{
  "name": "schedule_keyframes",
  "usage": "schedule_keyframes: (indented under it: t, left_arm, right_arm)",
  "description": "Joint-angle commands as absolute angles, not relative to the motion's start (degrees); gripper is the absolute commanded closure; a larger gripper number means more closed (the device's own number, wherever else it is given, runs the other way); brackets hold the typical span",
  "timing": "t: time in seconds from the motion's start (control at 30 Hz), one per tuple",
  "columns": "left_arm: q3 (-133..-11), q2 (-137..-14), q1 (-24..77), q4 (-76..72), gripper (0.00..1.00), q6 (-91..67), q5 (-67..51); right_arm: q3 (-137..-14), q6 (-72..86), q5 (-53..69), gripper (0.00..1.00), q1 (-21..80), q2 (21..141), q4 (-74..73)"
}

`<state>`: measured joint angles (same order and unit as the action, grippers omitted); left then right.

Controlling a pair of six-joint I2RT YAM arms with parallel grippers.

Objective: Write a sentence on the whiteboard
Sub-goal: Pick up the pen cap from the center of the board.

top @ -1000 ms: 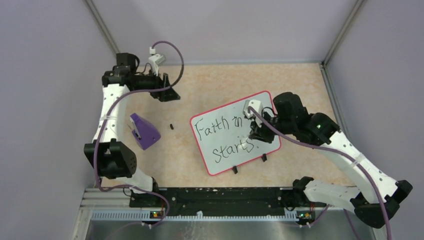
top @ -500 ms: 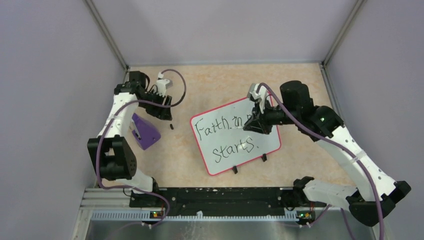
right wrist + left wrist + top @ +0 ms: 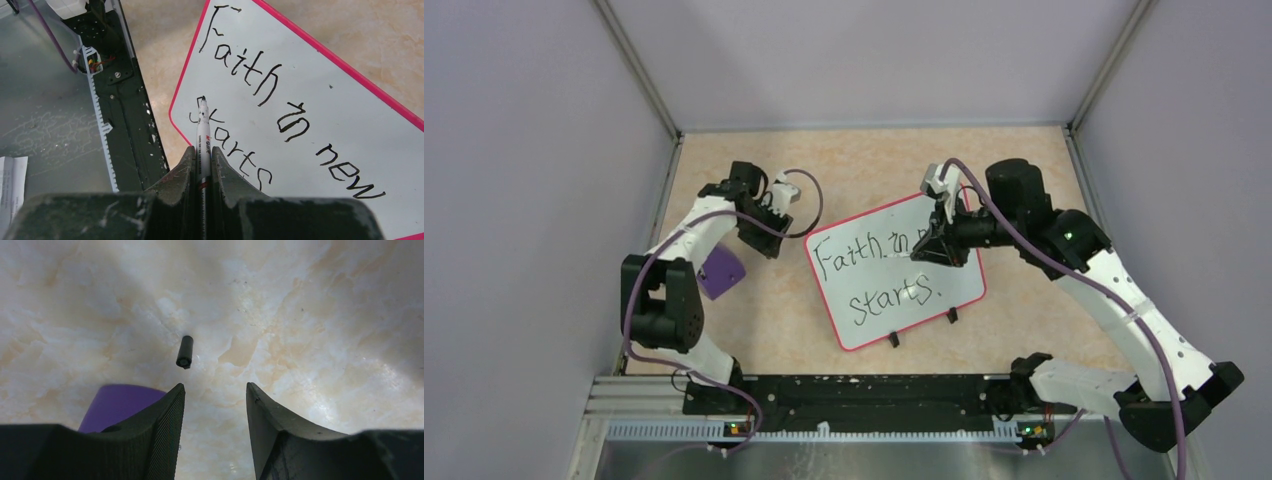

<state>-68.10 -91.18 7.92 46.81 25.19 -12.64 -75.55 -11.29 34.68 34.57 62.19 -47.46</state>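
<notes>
The whiteboard [image 3: 954, 280], white with a red-pink rim, lies on the tabletop right of centre and also shows in the right wrist view [image 3: 320, 100]. The sentence [image 3: 864, 262] is in black marker in two lines, "Faith in new" over "starts." [image 3: 260, 80]. My right gripper [image 3: 932, 250] is over the board's far right part, shut on a white marker [image 3: 202, 130] whose black tip is uncapped [image 3: 202, 150]. My left gripper [image 3: 769, 240] is open and empty left of the board [image 3: 214, 386]. A small black cap [image 3: 184, 352] lies on the table just ahead of its fingertips.
A purple block [image 3: 719, 272] lies by the left arm, beside the left finger in the wrist view [image 3: 120, 400]. The black base rail [image 3: 854, 395] runs along the near edge. Grey walls close in the left, right and back sides.
My left arm has swung from the far left corner towards me, down over the cap. My right gripper rose a little over the board's far right part.
</notes>
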Motion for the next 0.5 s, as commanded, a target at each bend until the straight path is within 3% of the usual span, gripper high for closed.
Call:
schedule_keyframes:
  t: [0.0, 0.47]
  left_arm:
    - [-68.39, -94.14, 8.42, 42.07, 0.46, 23.35, -8.59]
    - [-68.11, -100.71, 8.7, 37.88, 0.51, 22.72, -5.47]
  right_arm:
    - [-77.71, -10.87, 35.99, 1.0, 33.66, 62.23, -45.39]
    - [-77.43, -11.42, 35.87, 1.0, 33.57, 62.86, -45.83]
